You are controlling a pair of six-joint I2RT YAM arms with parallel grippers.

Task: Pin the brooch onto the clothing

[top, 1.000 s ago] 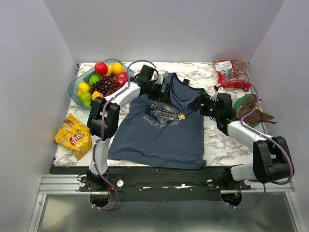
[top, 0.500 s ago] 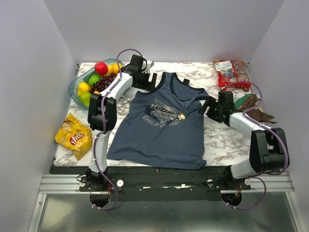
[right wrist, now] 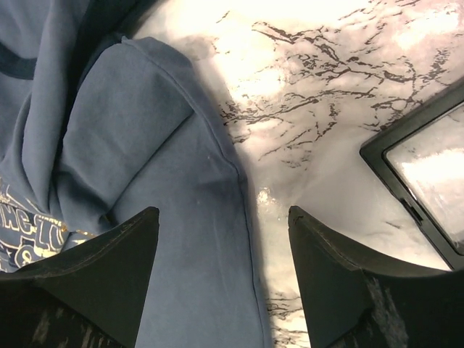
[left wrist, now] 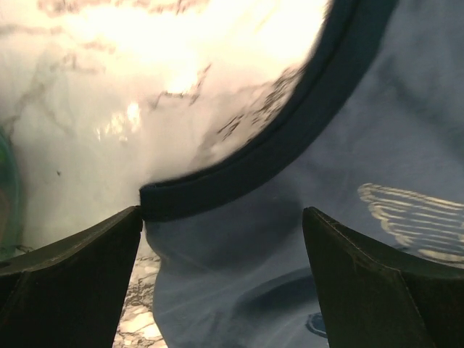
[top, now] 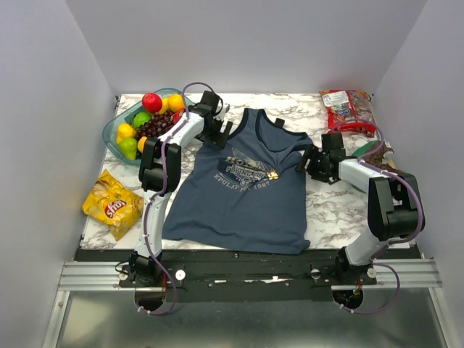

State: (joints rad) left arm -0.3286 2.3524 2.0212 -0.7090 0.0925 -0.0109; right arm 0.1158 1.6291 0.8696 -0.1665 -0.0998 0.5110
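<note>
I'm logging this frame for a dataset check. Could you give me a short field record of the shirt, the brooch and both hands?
shirt: shirt spread on the table, print up
brooch: brooch on the chest at the print's right end; fastening cannot be told
left hand: left hand open, straddling the dark armhole trim
right hand: right hand open, over the shirt's side edge, holding nothing
nearby: black-framed box beside the right hand; fruit bowl and chip bag at left
</note>
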